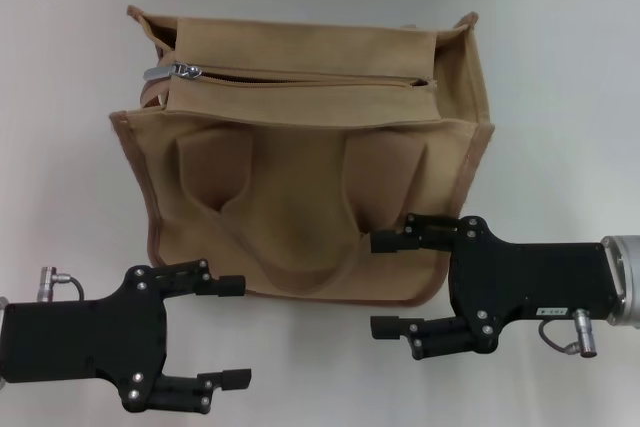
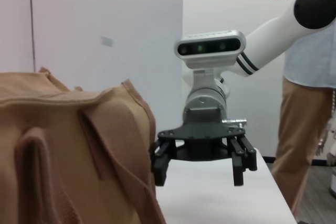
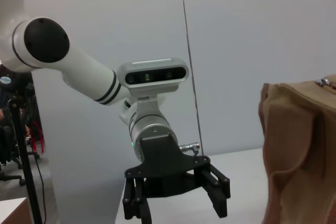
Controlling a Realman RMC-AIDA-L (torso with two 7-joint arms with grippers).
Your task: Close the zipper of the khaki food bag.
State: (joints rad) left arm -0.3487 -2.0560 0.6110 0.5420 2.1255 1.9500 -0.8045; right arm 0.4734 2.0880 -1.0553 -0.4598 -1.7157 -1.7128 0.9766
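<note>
Left claw (image 1: 232, 332) and right claw (image 1: 388, 285), both spread, flank the khaki food bag (image 1: 300, 207).

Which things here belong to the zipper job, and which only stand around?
Belong to the job:
khaki food bag
zipper
left pincer, open
right pincer, open

Only around:
white table
person

Plain tan khaki food bag (image 1: 300, 177), silver zipper (image 1: 172, 72) slider, white table (image 1: 560, 97), black grippers.
</note>
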